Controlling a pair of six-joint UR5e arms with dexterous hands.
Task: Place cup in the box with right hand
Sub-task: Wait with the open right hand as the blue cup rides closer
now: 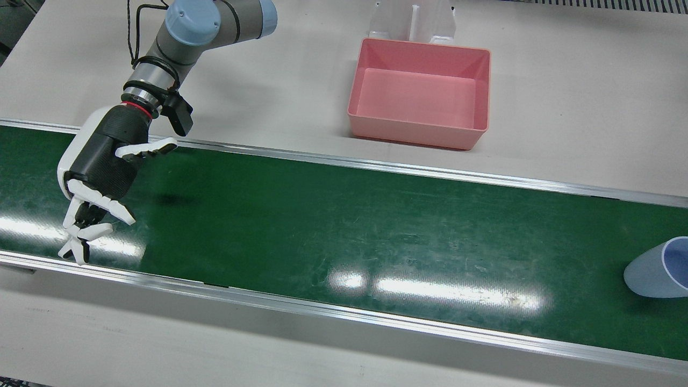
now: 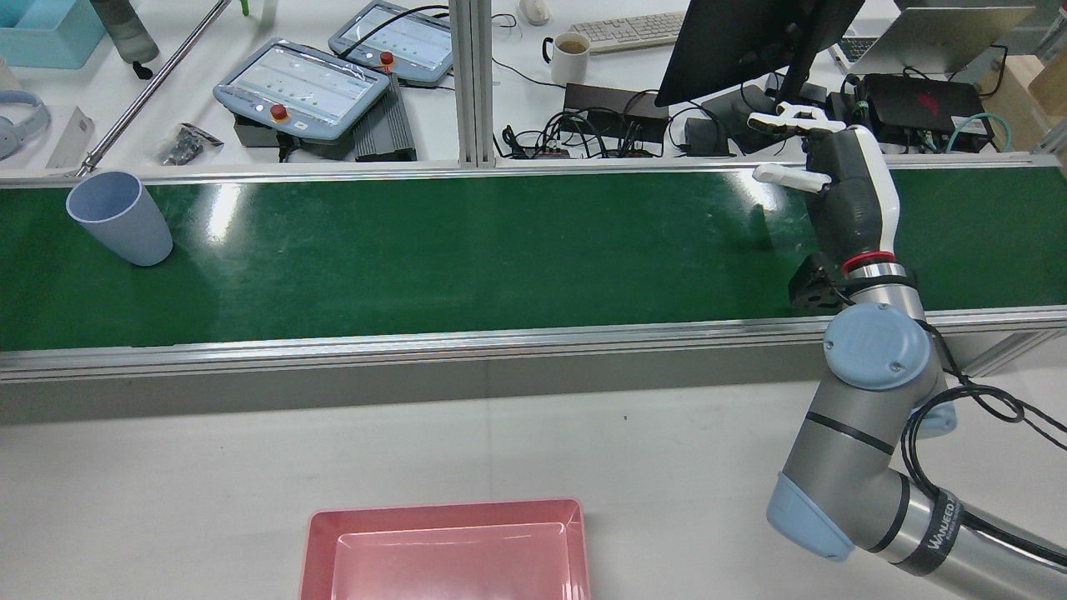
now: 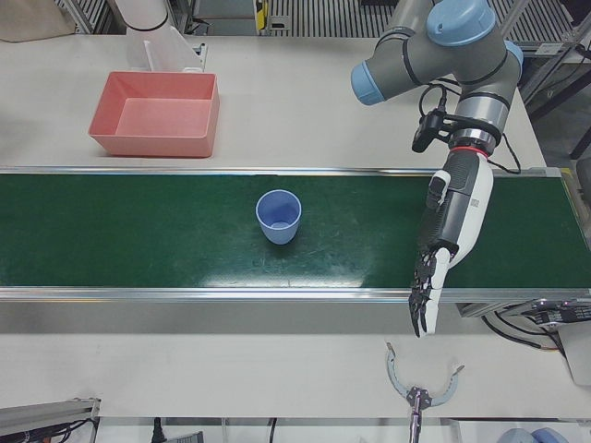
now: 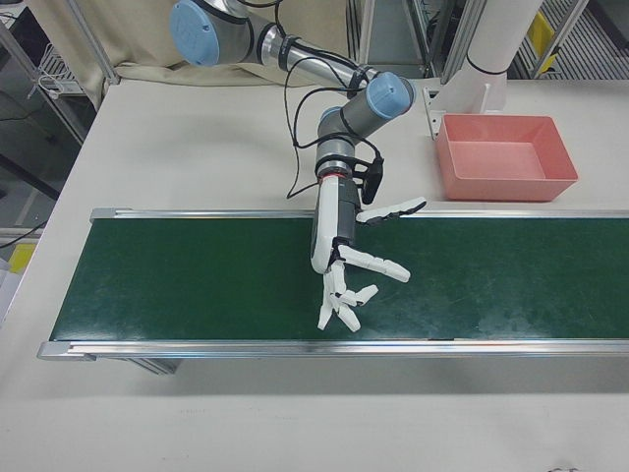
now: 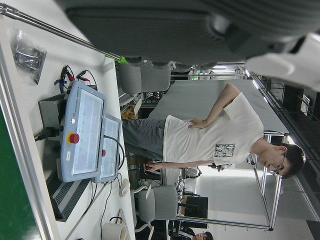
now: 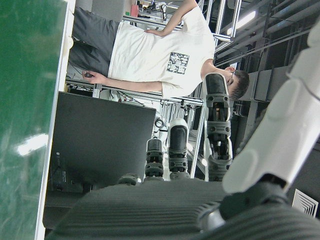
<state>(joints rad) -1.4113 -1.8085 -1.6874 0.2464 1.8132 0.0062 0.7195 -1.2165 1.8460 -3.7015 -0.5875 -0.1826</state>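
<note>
One pale blue plastic cup (image 1: 658, 269) (image 2: 117, 218) (image 3: 278, 217) stands upright, mouth up, on the single green conveyor belt (image 1: 344, 215) that runs the length of the white table (image 1: 564, 107). It sits on the belt's left stretch, in front of the left arm. One pink rectangular plastic box (image 1: 414, 131) (image 2: 321, 550) (image 3: 152, 143) (image 4: 501, 182) rests on the table near the robot-side edge of the belt, apart from the cup.

Two robot hands show. The right robot hand (image 1: 102, 166) (image 2: 846, 192) (image 4: 344, 261) hangs over the belt's right end, fingers spread and holding nothing, well apart from the cup. The left robot hand (image 3: 441, 245) points nearly sideways over the belt's operator-side edge, fingers stretched out, also holding nothing.
</note>
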